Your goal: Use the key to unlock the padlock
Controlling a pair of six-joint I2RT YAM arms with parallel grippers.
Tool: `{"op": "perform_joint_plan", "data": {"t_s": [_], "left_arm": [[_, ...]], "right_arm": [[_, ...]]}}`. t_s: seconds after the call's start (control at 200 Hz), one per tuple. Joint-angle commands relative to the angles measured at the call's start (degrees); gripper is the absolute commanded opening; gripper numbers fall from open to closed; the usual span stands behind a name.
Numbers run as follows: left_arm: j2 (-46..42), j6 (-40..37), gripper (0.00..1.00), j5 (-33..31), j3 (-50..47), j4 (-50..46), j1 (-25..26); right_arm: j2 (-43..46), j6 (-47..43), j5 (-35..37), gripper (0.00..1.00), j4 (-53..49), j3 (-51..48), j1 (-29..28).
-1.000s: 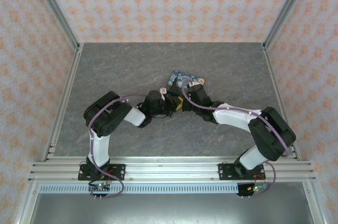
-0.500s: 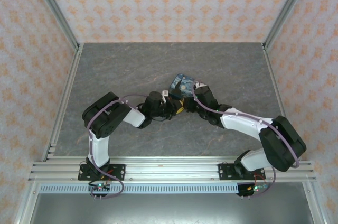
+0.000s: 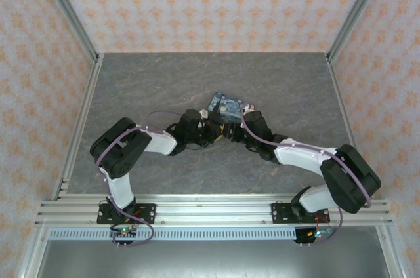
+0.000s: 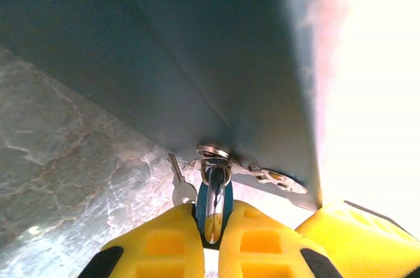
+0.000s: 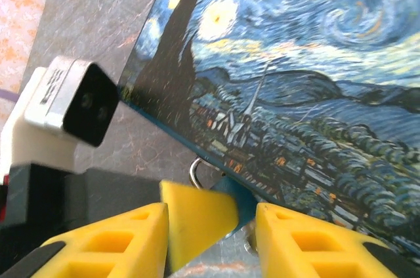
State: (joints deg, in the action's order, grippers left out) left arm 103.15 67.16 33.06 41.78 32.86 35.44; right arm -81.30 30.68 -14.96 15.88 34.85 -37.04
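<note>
Two left gripper [image 4: 211, 225] fingers [image 4: 164, 248] are clamped on the rigid padlock [image 4: 214, 193]; the thin, light key [image 4: 180, 185] just beside them is judged best pinched flat by the parted, empty right gripper [image 5: 211, 219].

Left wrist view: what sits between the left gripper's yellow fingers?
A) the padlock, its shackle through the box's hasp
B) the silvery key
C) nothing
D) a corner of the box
A: the left gripper has its yellow fingers closed on the padlock. The padlock's chrome shackle passes through the hasp on the box, and the key sits outside the fingers, to one side.
</note>
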Motion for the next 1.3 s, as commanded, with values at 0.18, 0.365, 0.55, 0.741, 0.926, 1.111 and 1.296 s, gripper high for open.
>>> {"op": "perform_joint_plan", "data": {"t_s": [0.18,0.365,0.55,0.741,0.926,1.111,1.296], "left_arm": [[-6.29,-2.73,0.53,1.13,-3.84,-5.65,-0.33],[-12.49,-4.15,0.68,0.25,-4.35,-9.87,-1.28],[-20.34,-8.22,0.81,-2.37,-3.46,-18.66,-3.37],[-23.65,-10.29,0.87,-3.28,-3.03,-22.86,-5.83],[-21.48,-9.89,0.88,-2.09,-2.01,-21.07,-6.08],[-18.21,-8.85,0.88,-0.91,-1.70,-18.04,-6.08],[-16.29,-8.49,0.88,-1.07,-2.00,-17.01,-6.06]], "right_arm": [[-5.85,0.86,2.70,0.40,-3.49,1.13,3.83],[-8.75,0.09,0.77,0.40,-3.51,4.61,6.60],[-9.84,-2.24,-3.41,0.44,-1.69,6.31,9.28],[-7.69,-6.65,-10.72,0.45,1.27,2.90,9.88],[-8.71,-5.23,-13.54,0.47,6.64,-0.59,9.87],[-13.81,-3.58,-15.36,0.48,13.54,-1.04,9.84],[-18.31,-3.54,-17.90,0.48,17.41,0.03,9.88]]}}
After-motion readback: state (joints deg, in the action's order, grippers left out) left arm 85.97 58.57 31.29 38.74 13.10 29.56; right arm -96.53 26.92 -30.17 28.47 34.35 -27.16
